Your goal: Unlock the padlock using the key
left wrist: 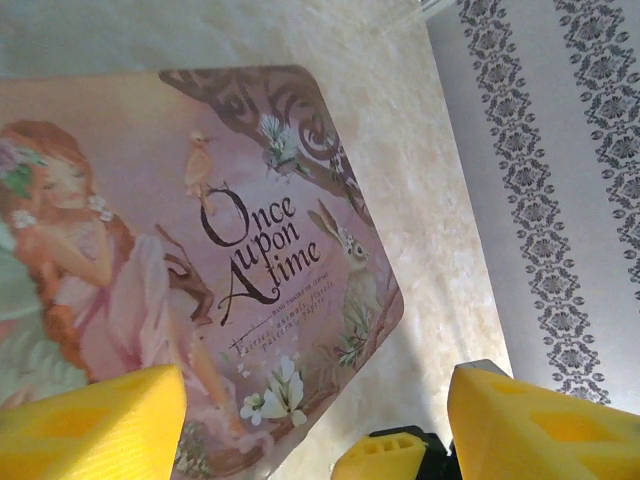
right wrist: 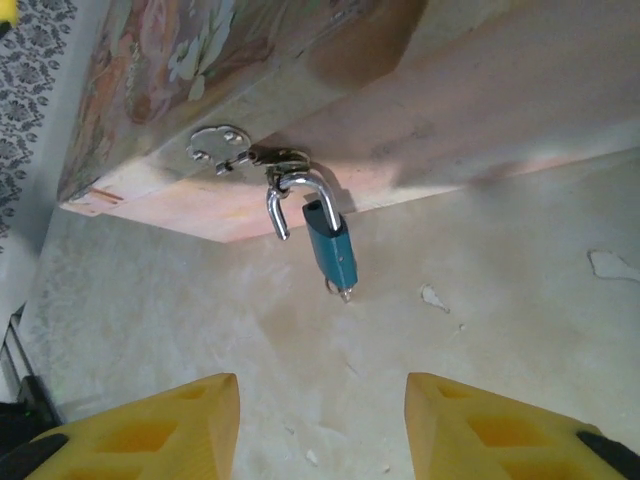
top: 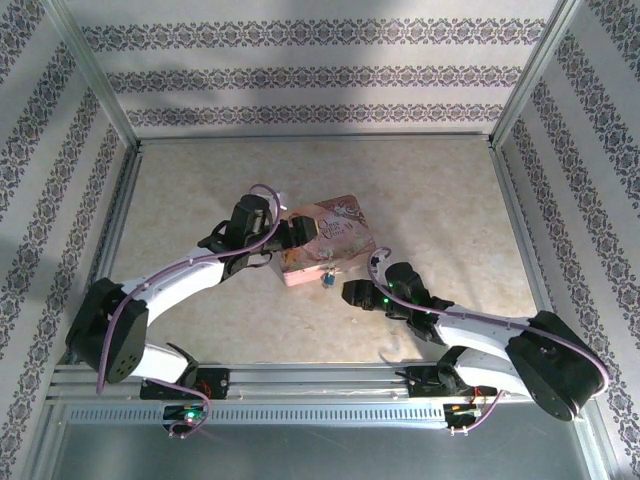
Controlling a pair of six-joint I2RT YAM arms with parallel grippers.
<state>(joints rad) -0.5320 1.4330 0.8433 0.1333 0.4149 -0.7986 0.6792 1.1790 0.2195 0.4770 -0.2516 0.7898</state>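
Hanging from the pink tin's (top: 340, 235) hasp (right wrist: 222, 148), the padlock (right wrist: 332, 240) faces parted right fingers (right wrist: 150, 430); left fingers (left wrist: 90, 425) gape over its lid (left wrist: 150, 200).

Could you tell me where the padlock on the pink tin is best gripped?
Probably the padlock's blue body, pinched across its flat faces from the table side facing the right gripper: it hangs clear below the hasp, whereas the shackle is thin and curved.

Tin (top: 335, 232) mid-table (top: 200, 180), padlock (top: 327, 281) at its near side.
The padlock hangs from the hasp (right wrist: 225, 150) on the tin's 6 o'clock face. The left gripper (top: 295, 238) is above the tin's 9 o'clock end. The right gripper (top: 352, 292) is at the padlock's 4 o'clock, near it but apart.
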